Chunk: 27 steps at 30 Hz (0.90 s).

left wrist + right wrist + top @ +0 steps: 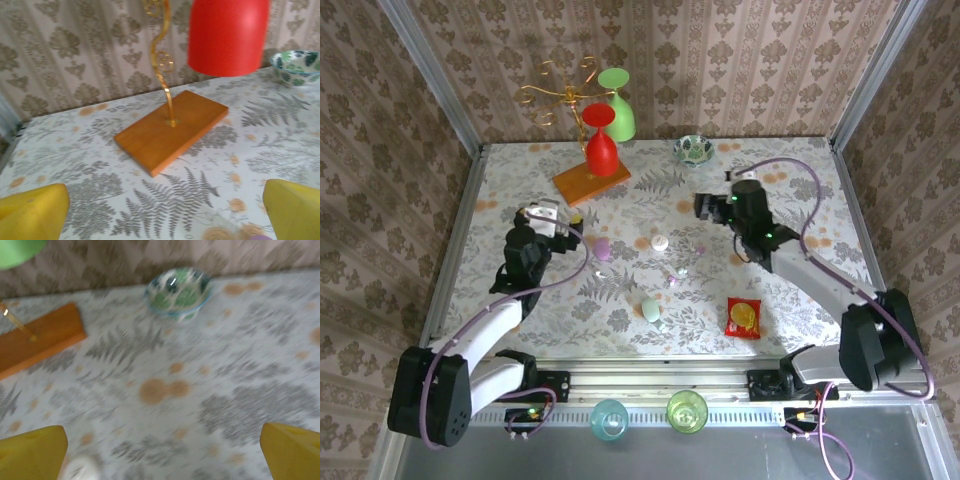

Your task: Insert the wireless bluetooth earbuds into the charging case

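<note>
This looks like the approach step. Both claws are spread wide and hold nothing: the left gripper (552, 220) at centre left, the right gripper (706, 207) right of centre. The buds (678, 276) lie mid-frame, above a mint case (651, 310). The next move calls for a fine descent onto the white case.

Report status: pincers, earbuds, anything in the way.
Left pincer and right pincer open, empty. Earbuds loose mid-table, outside any case. Lilac case, white case, mint case lie around them. Red snack packet nearby, not blocking.
</note>
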Each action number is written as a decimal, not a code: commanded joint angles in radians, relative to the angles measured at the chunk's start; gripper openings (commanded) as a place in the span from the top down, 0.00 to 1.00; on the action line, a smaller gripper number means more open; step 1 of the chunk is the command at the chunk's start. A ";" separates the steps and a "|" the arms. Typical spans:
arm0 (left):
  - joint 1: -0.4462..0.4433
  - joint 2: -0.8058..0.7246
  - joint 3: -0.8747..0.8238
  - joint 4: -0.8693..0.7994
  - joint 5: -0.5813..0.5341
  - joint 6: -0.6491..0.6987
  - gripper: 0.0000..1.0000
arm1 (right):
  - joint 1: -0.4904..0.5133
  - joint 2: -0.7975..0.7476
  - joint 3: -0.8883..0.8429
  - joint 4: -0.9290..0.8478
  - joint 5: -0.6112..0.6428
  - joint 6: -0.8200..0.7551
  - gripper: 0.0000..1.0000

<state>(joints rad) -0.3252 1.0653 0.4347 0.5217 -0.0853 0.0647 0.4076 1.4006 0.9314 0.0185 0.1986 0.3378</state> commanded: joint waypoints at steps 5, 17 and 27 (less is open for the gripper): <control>-0.045 0.049 0.057 -0.033 -0.041 0.024 0.00 | 0.205 0.289 0.216 -0.293 0.150 0.215 0.00; -0.048 0.051 0.063 -0.050 -0.043 0.053 0.00 | 0.271 0.588 0.434 -0.383 0.146 0.343 0.18; -0.047 0.066 0.072 -0.061 -0.035 0.059 0.00 | 0.302 0.700 0.553 -0.481 0.167 0.365 0.32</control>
<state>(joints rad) -0.3660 1.1217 0.4786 0.4694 -0.1165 0.1020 0.6971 2.0773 1.4460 -0.3977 0.3313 0.6701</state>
